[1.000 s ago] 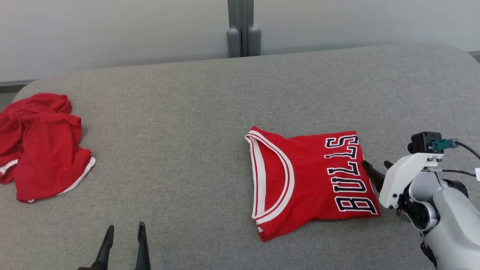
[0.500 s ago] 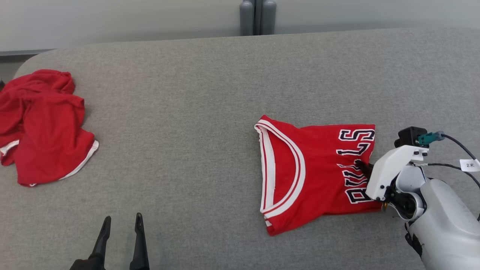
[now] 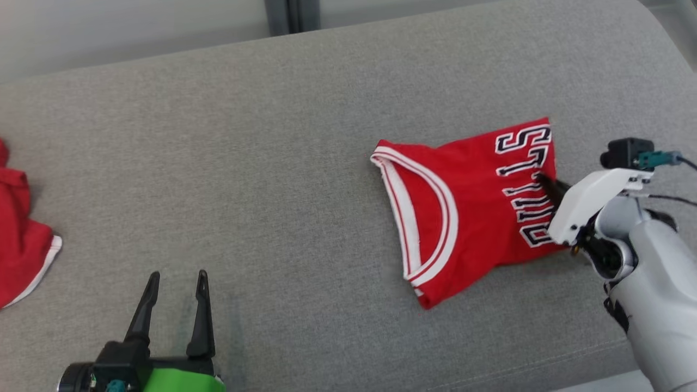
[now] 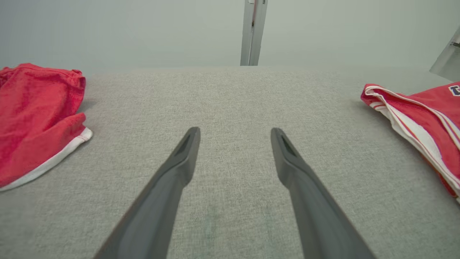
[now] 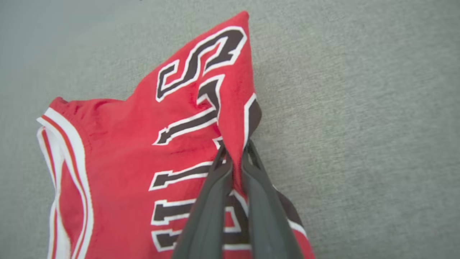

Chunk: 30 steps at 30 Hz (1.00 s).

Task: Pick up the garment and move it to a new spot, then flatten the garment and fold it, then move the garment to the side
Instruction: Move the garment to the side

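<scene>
Red cloth is pinched between the two dark prongs of the right gripper (image 5: 235, 147), which is clamped tight on a raised fold at the lettered edge of the jersey (image 5: 118, 172). The fold stands up a little where it is caught. Black letters (image 5: 201, 64) outlined in white run along this edge on both sides of the grip.

In the head view the right gripper (image 3: 542, 178) comes in from the right. The jersey (image 3: 468, 218) lies folded on the right part of the grey fabric-covered table (image 3: 272, 136). Its white-and-red trimmed neck opening faces the middle of the table.

Well apart from it, at the lower left, the left gripper (image 3: 178, 274) points up over bare grey cloth. Its prongs are spread wide with nothing between them. A second red garment (image 3: 22, 250) with white trim lies crumpled at the table's left edge.
</scene>
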{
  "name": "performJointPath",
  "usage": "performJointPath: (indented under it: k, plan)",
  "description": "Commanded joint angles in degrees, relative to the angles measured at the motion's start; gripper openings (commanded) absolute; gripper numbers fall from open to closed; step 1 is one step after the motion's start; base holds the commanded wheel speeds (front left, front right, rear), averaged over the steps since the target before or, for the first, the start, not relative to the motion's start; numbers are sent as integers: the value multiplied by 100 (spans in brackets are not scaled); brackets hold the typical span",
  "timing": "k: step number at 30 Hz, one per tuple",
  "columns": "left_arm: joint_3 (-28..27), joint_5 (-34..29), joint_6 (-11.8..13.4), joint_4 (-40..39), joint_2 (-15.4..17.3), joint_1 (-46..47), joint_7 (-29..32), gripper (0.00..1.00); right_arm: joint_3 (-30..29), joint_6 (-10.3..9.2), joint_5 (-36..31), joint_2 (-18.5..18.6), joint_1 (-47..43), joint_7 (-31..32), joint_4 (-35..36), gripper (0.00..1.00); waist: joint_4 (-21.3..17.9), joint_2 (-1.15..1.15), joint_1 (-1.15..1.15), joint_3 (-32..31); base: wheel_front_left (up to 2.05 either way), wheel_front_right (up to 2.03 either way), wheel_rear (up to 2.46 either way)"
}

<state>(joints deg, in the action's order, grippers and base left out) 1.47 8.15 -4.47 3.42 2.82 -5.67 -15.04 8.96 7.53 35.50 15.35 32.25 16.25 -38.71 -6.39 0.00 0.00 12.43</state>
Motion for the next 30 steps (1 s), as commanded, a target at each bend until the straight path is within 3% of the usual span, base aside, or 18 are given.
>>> performJointPath:
  k: [1, 9, 15, 22, 30]
  plan:
    - [-46, -83, -52, -40, 16, 187, -18, 100, -61, -9, -59, 61, 221, -131, -47, 0, -346, 0, 0, 511, 0, 0, 0]
    - [59, -345, -225, -151, 153, 772, -18, 100, -615, -9, -596, 389, 1429, -748, -625, 0, -225, 0, 0, 1427, 0, 0, 0]
    - [97, -389, -265, -263, 292, 837, -18, 100, -1217, -9, -1091, 899, 2248, -1007, -1233, 0, 37, 0, 0, 1836, 0, 0, 0]
    - [-63, -405, -287, -389, 434, 611, -18, 100, -1864, -10, -1716, 1413, 2885, -1314, -1866, 0, 242, 0, 0, 2022, 0, 0, 0]
    - [-89, -400, -288, -350, 361, 398, -5, 100, -2512, -10, -2538, 1812, 3184, -1605, -2598, 0, 337, 0, 0, 1815, 0, 0, 0]
